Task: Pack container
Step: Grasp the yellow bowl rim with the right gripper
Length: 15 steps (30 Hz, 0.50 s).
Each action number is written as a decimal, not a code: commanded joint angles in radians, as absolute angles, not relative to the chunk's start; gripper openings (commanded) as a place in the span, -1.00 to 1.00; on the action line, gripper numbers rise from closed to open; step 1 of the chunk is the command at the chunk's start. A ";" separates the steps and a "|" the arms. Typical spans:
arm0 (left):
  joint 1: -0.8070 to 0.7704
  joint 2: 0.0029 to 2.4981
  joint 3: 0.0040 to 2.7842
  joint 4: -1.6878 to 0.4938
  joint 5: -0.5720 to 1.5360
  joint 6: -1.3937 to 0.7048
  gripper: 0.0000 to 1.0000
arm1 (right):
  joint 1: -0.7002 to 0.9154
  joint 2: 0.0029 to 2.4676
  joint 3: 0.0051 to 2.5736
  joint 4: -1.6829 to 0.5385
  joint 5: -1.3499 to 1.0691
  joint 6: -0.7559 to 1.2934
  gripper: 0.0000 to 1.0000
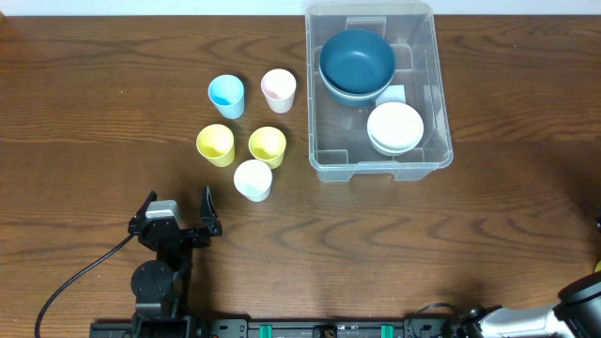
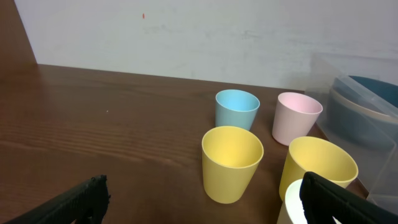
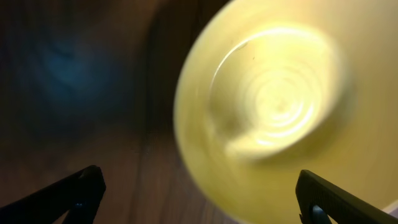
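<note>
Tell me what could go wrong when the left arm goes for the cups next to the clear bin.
The open left gripper, closing on the white plastic cup, could topple the nearer yellow plastic cup standing close behind it. The large clear plastic container already holds stacked blue bowls and white bowls, so a released cup may land on one and tip.

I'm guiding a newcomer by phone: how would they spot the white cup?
Left of the container stand five cups. The white cup is nearest the left gripper, in front of two yellow cups; no other is white.
</note>
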State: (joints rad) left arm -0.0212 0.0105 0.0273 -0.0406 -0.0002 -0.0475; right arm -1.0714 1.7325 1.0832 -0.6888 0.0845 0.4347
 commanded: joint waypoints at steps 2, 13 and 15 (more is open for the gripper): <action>-0.016 0.006 0.004 -0.073 -0.012 -0.030 0.96 | -1.083 1.749 1.084 -0.670 0.130 0.417 0.99; -0.016 0.006 0.004 -0.073 -0.012 -0.031 0.96 | -1.103 1.766 1.084 -0.640 0.160 0.362 0.74; -0.016 0.006 0.004 -0.073 -0.012 -0.030 0.96 | -1.104 1.775 1.084 -0.638 0.161 0.361 0.69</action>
State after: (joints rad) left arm -0.0212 0.0105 0.0273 -0.0406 -0.0002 -0.0475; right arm -1.0924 1.7508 1.0832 -0.6407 0.1364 0.3874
